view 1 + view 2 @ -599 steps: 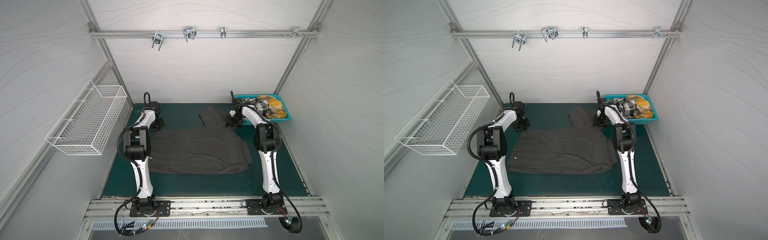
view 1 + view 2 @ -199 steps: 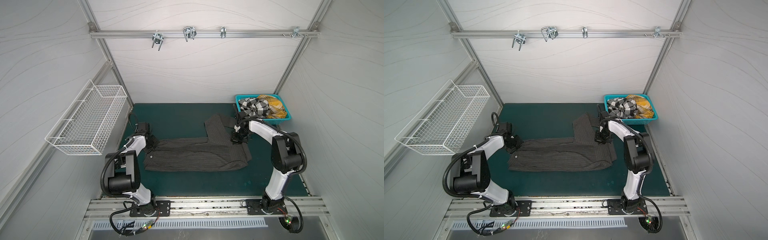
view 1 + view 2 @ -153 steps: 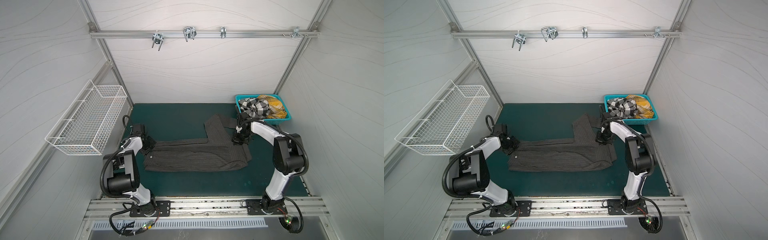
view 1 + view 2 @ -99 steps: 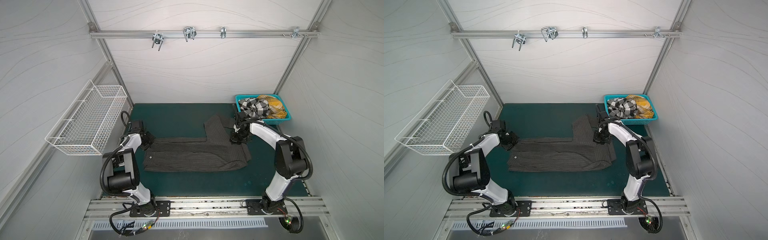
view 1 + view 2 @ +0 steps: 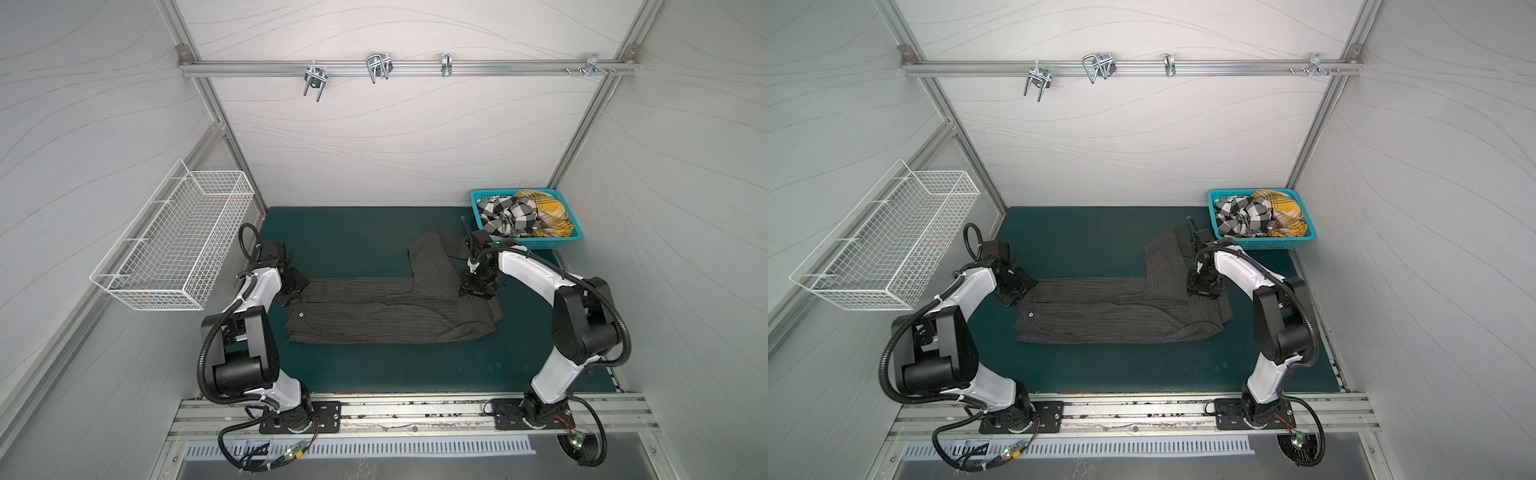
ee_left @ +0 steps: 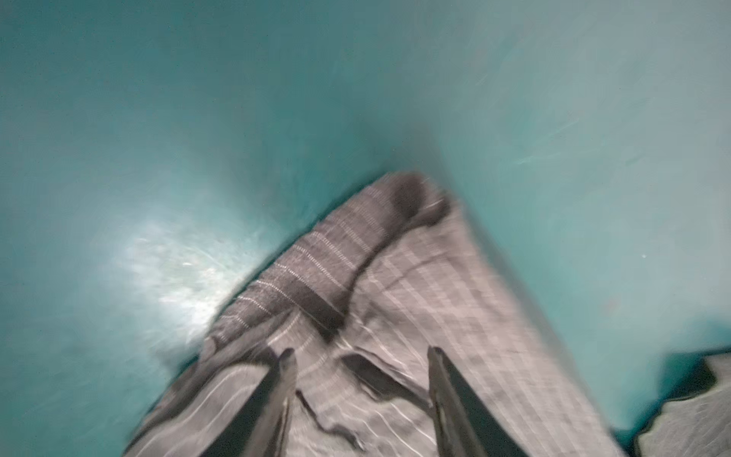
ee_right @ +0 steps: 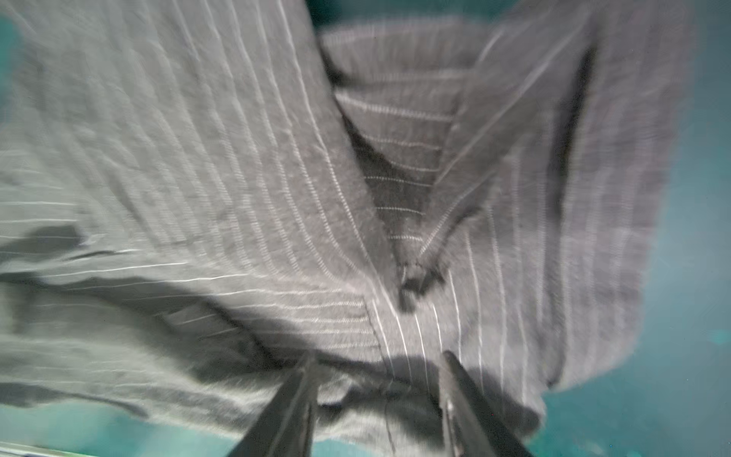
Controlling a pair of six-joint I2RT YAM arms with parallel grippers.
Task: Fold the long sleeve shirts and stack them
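Left tool [image 6: 360,356] jaws apart, right tool [image 7: 379,358] jaws apart, both angled down, low

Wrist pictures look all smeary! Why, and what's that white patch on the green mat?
Left wrist view: likely motion blur smears the shirt, and the white patch is light glaring off the mat. Right wrist view: blurred too, the pinstripes streak, with dark shadows in the folds. Both top views: sharp and evenly lit.

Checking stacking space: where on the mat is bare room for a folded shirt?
Bare mat lies between the pinstripe shirt and the front rail, and behind the shirt up to the back wall. Crowded near the teal basket, by the sleeve.
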